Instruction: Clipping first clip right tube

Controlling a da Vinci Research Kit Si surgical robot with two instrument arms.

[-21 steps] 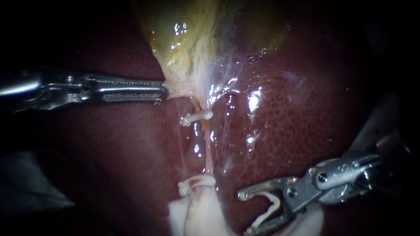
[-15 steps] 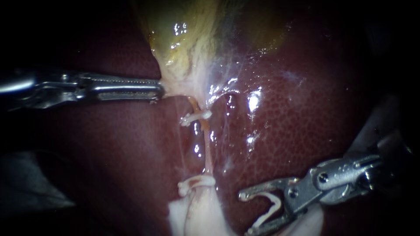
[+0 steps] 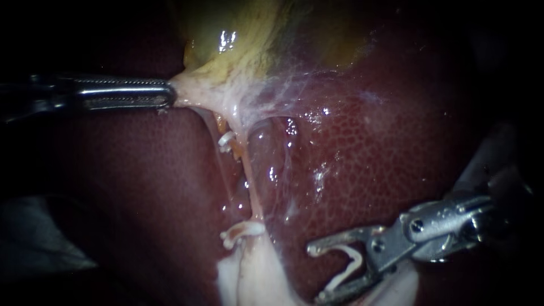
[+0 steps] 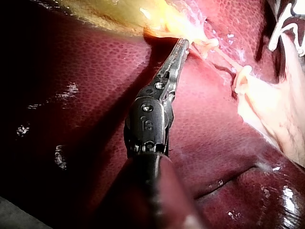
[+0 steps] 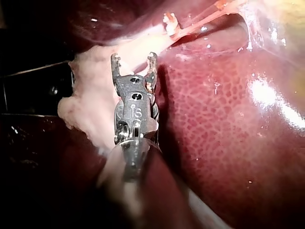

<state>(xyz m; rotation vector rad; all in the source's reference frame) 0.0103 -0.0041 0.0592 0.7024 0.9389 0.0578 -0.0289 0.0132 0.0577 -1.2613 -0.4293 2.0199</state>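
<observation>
Left tool is clamped on the gallbladder neck, pulling it left. Right tool stands wide, holding a clip, near-right and apart from the tubes. I cannot tell which is the right tube. Set the jaws squarely across it before squeezing.

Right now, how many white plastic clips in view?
3: upper white plastic clip on the thin pale tube below the yellow-green gallbladder; lower clip on that tube; third clip between the right instrument's jaws. More may hide under tissue.
</observation>
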